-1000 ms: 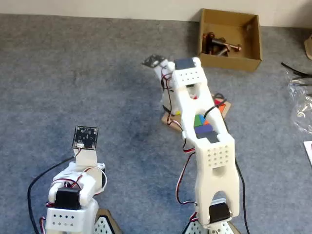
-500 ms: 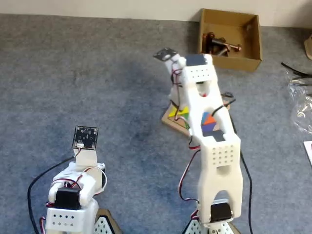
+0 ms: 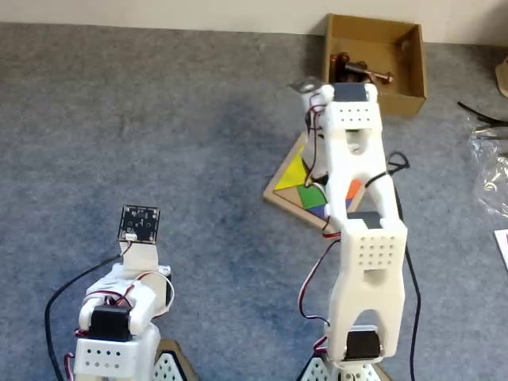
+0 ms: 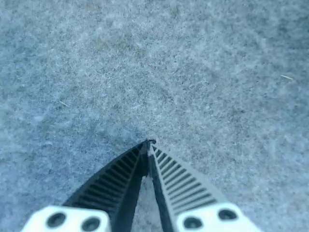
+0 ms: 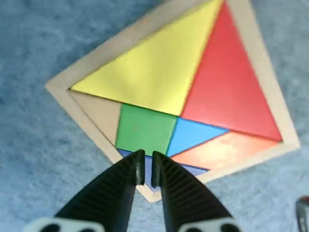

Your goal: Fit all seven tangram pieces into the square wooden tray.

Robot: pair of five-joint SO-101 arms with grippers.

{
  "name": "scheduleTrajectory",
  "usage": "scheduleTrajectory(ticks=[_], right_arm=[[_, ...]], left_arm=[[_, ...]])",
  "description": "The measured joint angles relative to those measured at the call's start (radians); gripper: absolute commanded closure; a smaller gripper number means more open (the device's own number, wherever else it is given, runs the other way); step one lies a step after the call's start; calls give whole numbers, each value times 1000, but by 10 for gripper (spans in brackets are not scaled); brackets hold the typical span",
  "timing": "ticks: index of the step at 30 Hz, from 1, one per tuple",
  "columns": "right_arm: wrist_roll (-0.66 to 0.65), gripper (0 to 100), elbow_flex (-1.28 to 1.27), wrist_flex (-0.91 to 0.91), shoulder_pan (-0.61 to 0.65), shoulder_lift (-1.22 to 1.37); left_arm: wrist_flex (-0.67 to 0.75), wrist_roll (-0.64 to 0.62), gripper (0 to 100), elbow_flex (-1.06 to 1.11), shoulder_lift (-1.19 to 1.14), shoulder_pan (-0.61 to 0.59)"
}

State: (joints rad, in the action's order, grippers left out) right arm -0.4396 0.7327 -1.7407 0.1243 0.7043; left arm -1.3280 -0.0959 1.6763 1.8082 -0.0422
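The square wooden tray lies corner-on on the grey carpet and is also seen from above, tray. Inside it sit a yellow triangle, a red triangle, a green square, a blue triangle, an orange piece and a purple piece. A tan triangular patch could be a piece or bare wood. My right gripper hangs shut and empty over the tray's near corner. My left gripper is shut over bare carpet, near the front left.
A cardboard box holding metal parts stands just behind the tray. Black cables and a clear plastic bag lie at the right edge. The left arm's base sits at the front.
The right arm has swung to the right and farther back, uncovering the yellow and green pieces in the tray. The left arm has not moved.
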Motion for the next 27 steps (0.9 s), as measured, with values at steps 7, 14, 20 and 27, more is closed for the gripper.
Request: scheduleTrajectory(ticks=[7, 14, 20, 27], right_arm=[[87, 995, -75, 0, -17, -61], [95, 994, -209, -2, -23, -203], [100, 994, -342, -2, -23, -367], [101, 994, -512, -2, -23, -526]], left_arm=[[0, 0, 995, 0, 0, 0], [0, 0, 995, 0, 0, 0], [0, 0, 995, 0, 0, 0], [0, 0, 995, 0, 0, 0]])
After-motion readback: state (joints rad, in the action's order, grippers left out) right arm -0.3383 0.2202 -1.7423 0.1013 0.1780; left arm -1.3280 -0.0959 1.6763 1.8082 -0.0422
